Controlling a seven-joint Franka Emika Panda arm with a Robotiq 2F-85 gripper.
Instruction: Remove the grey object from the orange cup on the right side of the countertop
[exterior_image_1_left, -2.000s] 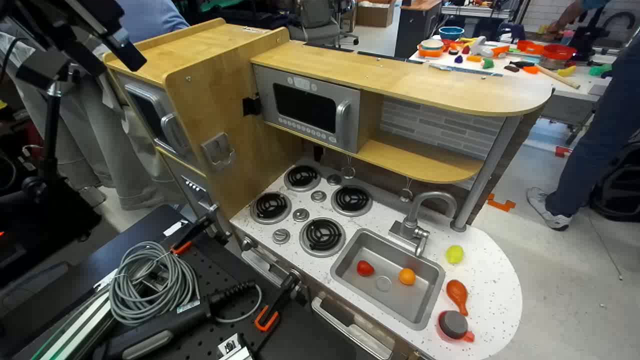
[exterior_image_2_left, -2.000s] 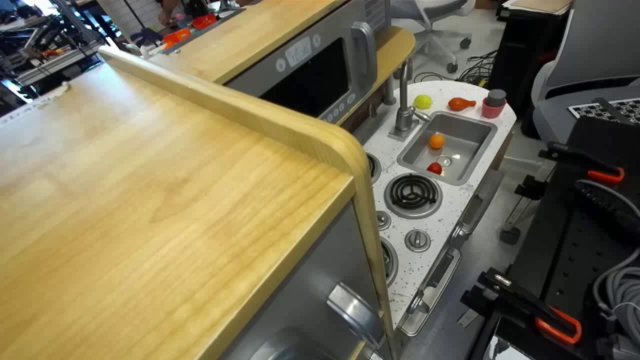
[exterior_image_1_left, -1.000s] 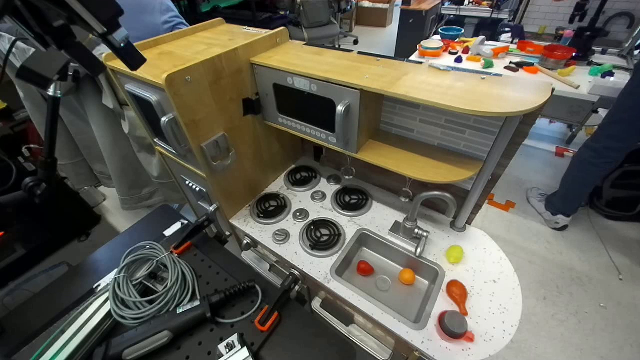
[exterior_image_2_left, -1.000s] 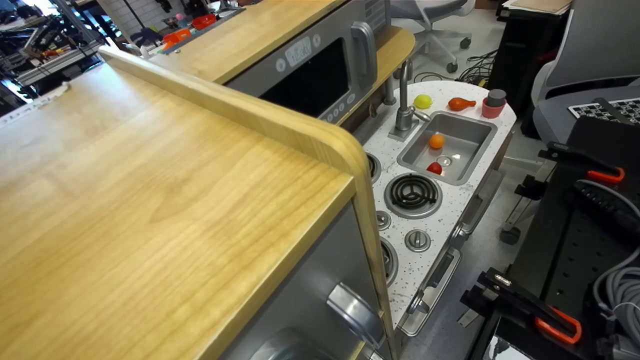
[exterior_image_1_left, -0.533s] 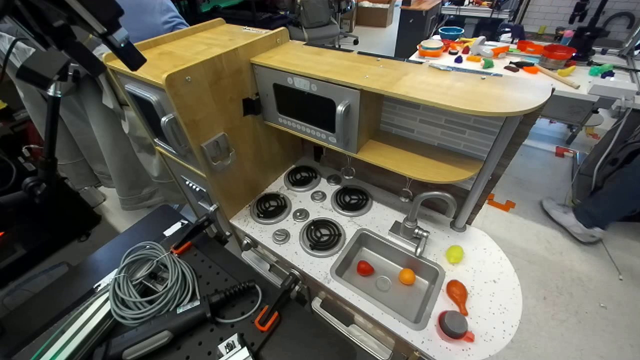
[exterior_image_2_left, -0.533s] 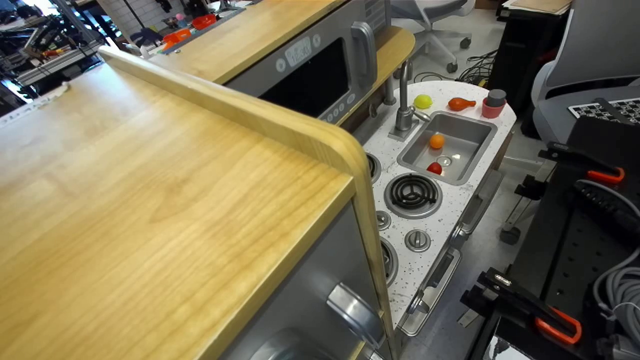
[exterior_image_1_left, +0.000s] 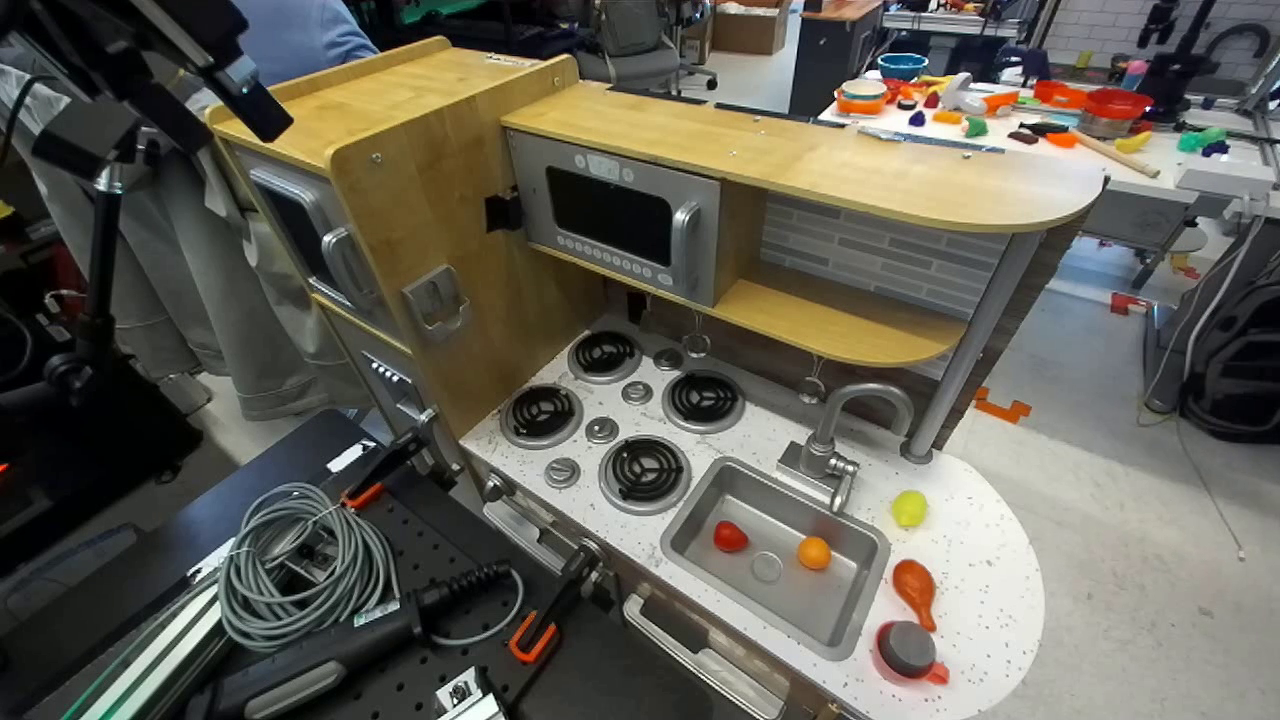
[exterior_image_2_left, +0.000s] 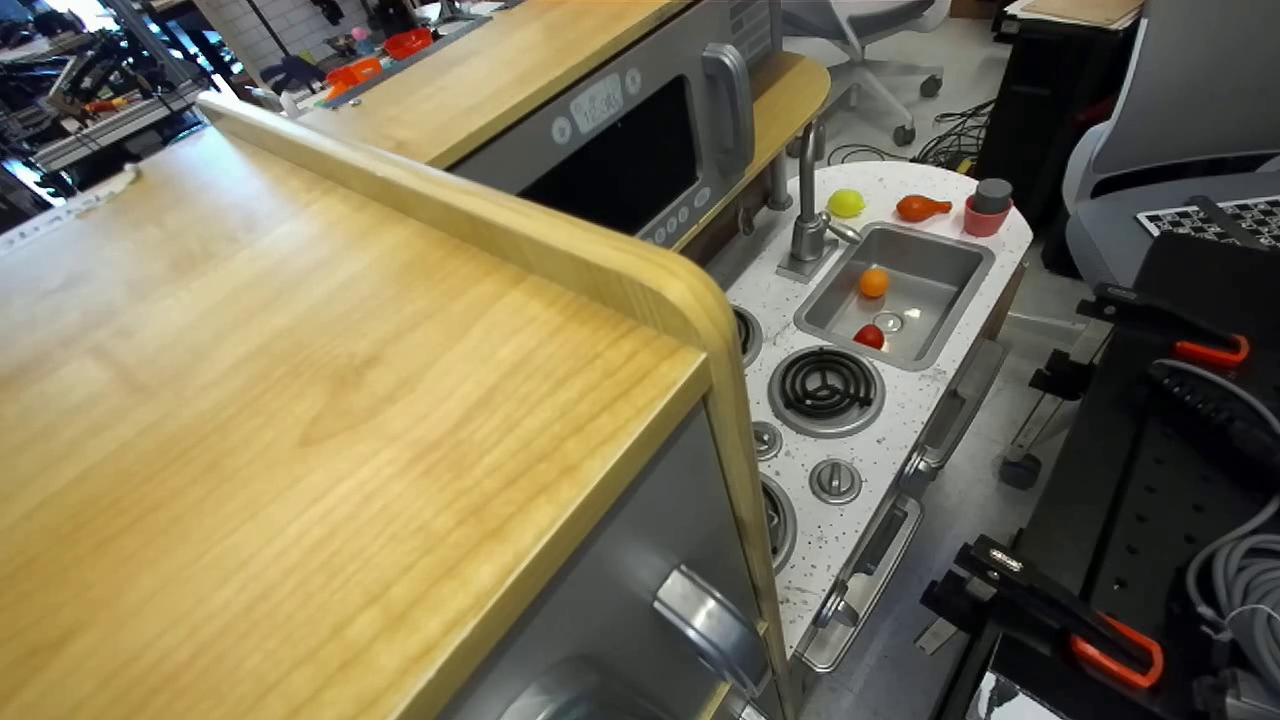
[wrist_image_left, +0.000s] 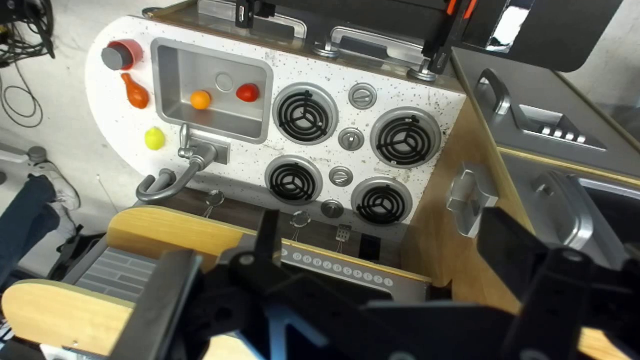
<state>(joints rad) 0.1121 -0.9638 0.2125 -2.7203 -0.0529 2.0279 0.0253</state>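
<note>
Jaws wide, nothing held. Grey object (exterior_image_2_left: 993, 194) stands in the orange cup (exterior_image_2_left: 984, 221), top above rim, on the bench (exterior_image_1_left: 990, 560) just beside the sink (exterior_image_2_left: 935, 282). Best approach likely: descend vertically, straddle only the grey top, clear of cup wall; then 1 straight lift.

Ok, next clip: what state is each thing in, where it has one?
Orange cup: upright, occupied
Grey object: in that cup, top sticking out
Fingers: open, gripping nothing
Microwave: door shut
Tall cabinet's upper door: looks shut
Sink: no water visible
Faucet: not running
Burners: no glow visible
</note>
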